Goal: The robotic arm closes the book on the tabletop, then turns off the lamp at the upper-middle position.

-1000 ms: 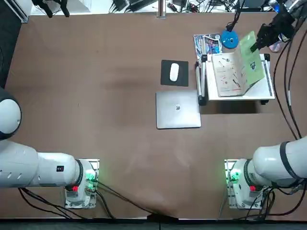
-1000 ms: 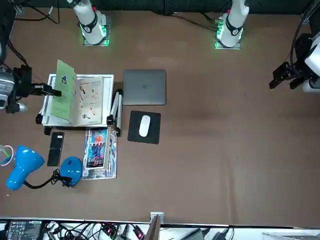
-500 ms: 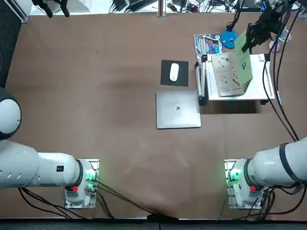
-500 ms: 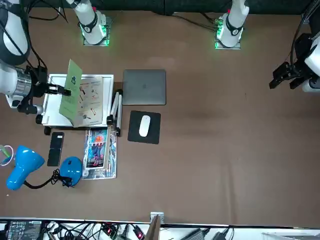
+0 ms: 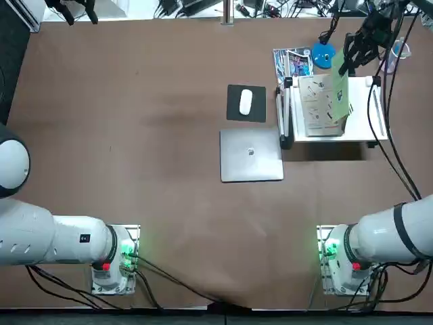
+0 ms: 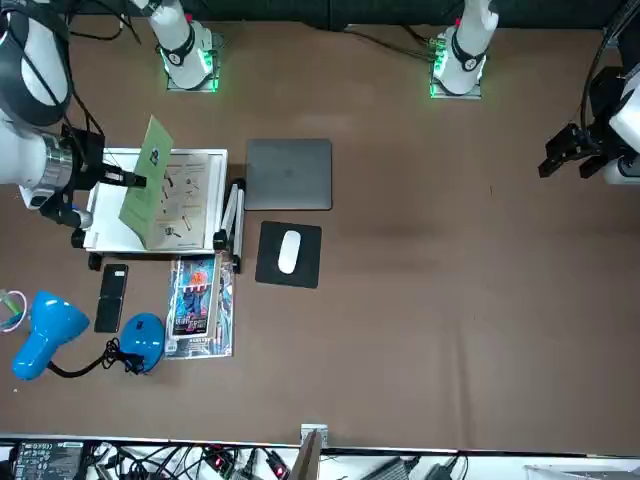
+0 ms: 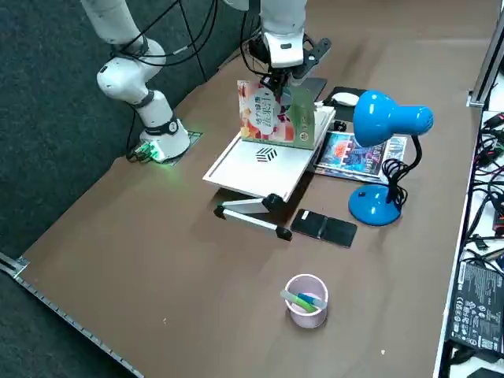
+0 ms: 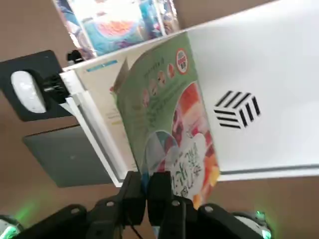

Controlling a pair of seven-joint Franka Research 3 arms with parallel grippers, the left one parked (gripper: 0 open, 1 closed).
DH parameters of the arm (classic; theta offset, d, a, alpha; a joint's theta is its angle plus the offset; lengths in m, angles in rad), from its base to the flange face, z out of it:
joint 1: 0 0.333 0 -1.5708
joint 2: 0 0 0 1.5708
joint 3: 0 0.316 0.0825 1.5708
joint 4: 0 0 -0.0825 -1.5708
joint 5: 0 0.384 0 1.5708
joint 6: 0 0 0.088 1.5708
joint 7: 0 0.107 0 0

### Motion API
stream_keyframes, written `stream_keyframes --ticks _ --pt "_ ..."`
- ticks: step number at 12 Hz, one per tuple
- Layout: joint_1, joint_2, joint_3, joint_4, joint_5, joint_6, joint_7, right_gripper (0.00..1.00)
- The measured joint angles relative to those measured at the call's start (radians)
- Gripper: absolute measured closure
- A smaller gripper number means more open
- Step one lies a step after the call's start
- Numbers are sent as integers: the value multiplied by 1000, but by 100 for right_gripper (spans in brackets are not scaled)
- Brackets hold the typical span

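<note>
The right gripper (image 8: 147, 191) pinches the edge of the book's (image 5: 331, 91) green cover (image 8: 172, 134), which stands nearly upright over the inner pages on a white stand (image 7: 260, 169) at the far right of the tabletop (image 5: 135, 149). The thin cover could slip from the fingers or buckle if it is pushed down too fast, and the light book might slide on the tilted stand. The blue lamp (image 7: 382, 150) sits just beyond, next to a leaflet (image 6: 197, 305). A laptop (image 5: 251, 155), mouse (image 5: 245, 101), phone (image 7: 323, 228) and cup (image 7: 305, 299) share the brown surface; cables crowd the far edge.
</note>
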Motion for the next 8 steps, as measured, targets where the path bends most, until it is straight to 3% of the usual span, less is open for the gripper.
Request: stream_keyframes --ticks 8 --pt "39 -10 0 -6 -70 -10 98 90"
